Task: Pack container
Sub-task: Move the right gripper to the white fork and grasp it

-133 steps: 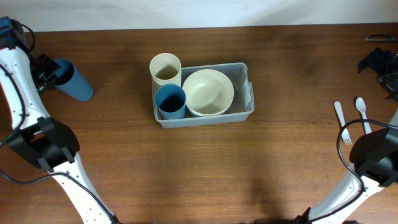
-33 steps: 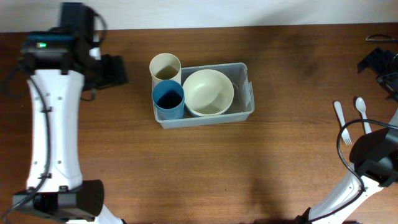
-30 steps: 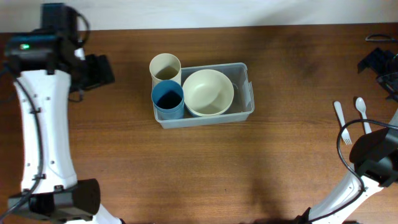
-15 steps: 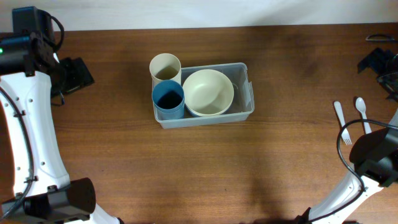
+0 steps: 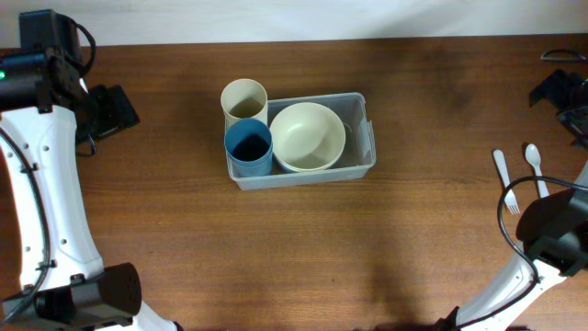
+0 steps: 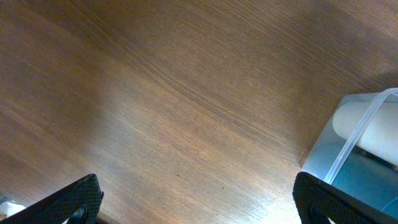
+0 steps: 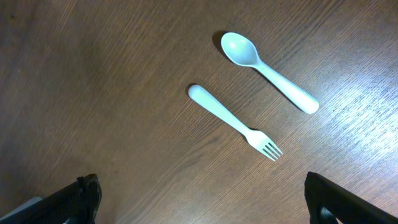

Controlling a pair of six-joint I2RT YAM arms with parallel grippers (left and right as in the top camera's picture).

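Lying mouth-up, the container (image 5: 359, 118) runs lengthwise left-right; left gripper (image 6: 198, 203) and right gripper (image 7: 202, 200) jaws spread.

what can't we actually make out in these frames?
- Blue cup: overhead, the inside is too dark to show any contents.
- Cream cup: overhead, unclear whether it stands inside or outside the container corner. In the left wrist view it is cut off by the right edge.
- Right gripper: overhead, partly cut off by the right edge. The right wrist view shows only its fingertips.
- Fork: overhead, tines too small to count.
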